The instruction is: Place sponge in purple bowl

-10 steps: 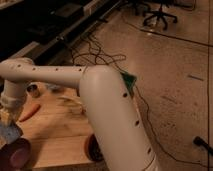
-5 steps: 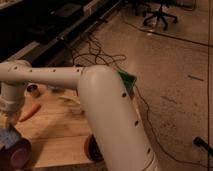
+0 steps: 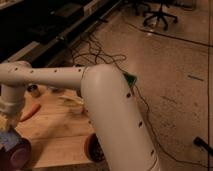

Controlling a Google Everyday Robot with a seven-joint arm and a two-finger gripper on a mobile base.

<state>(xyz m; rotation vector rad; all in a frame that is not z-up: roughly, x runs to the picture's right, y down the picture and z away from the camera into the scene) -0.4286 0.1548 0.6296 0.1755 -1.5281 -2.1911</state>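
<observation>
Blue and soft, the sponge (image 3: 8, 138) sits at the tip of the gripper (image 3: 8, 132), low at the left edge of the view. The jaws look pinched on the sponge, one on each side, though it is hard to see them well. Just under it is the purple bowl (image 3: 26, 150), which stands on the wooden bench (image 3: 55, 135). The sponge looks to be over the bowl's near rim, very close to it or maybe touching. The big white arm (image 3: 110, 115) bends across the bench and hides part of a red-brown dish (image 3: 92, 148), which is well apart from the bowl. A thin orange thing (image 3: 31, 112) lies near the gripper. I think the step now is to let the sponge go into the bowl. To do that well, the gripper should be over the middle of the bowl, not its edge, and stay low so the light sponge drops flat. The jaws should then spread slowly, so the sponge does not stick or flip out.
</observation>
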